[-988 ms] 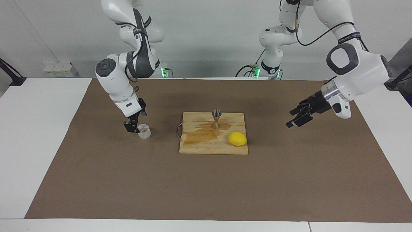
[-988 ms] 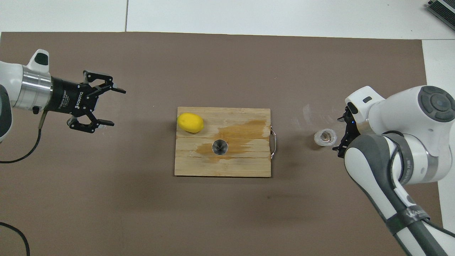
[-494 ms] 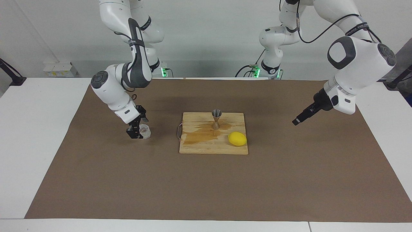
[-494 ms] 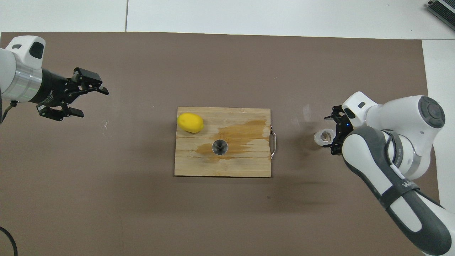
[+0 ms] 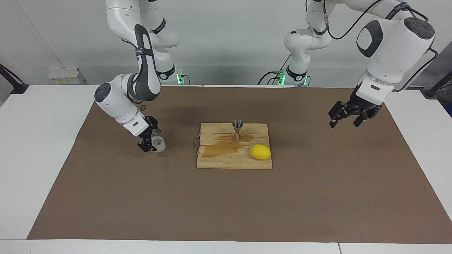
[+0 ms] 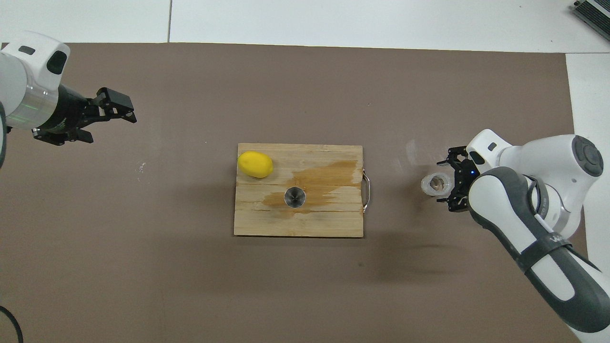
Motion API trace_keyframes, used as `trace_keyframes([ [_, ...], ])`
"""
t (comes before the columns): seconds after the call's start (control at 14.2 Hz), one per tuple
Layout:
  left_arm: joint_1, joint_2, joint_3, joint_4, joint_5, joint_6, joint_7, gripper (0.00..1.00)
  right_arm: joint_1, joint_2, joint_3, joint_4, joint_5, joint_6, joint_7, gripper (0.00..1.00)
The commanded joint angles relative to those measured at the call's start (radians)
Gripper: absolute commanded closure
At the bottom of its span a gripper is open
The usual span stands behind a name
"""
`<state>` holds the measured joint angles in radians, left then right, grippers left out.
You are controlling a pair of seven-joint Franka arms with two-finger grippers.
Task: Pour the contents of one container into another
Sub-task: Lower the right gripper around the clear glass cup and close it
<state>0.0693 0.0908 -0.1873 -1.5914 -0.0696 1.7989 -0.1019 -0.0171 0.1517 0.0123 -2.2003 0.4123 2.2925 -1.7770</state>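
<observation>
Glass cup [image 5: 158,144] stood on the brown mat at left of centre in the facing view, right gripper [image 5: 148,141] beside it, open and not yet gripping it. Steel jigger [image 5: 237,130] waited upright mid-frame on the wet board [image 5: 212,160]; pouring remained, while the left gripper [image 5: 350,114] hung spread at upper right.

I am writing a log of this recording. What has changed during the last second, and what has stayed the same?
The right gripper came down beside the glass cup on the mat and now brackets it, fingers open. The left gripper turned to point downward and drew back toward its own end of the table. The cup, jigger, lemon and wooden board stayed in place.
</observation>
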Motion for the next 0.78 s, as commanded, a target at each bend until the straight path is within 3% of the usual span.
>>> trace_keyframes([
  [0.0, -0.011, -0.054, 0.008, -0.010, 0.019, -0.083, 0.076, 0.00, -0.015, 0.002, 0.009, -0.018, 0.086, 0.022, -0.087, 0.00],
  [0.21, -0.031, -0.085, 0.006, -0.002, 0.036, -0.150, 0.076, 0.00, -0.043, 0.032, 0.009, -0.019, 0.167, 0.032, -0.198, 0.00],
  [0.71, -0.036, -0.086, 0.011, 0.041, 0.057, -0.180, 0.151, 0.00, -0.047, 0.049, 0.009, -0.035, 0.229, 0.044, -0.248, 0.00],
])
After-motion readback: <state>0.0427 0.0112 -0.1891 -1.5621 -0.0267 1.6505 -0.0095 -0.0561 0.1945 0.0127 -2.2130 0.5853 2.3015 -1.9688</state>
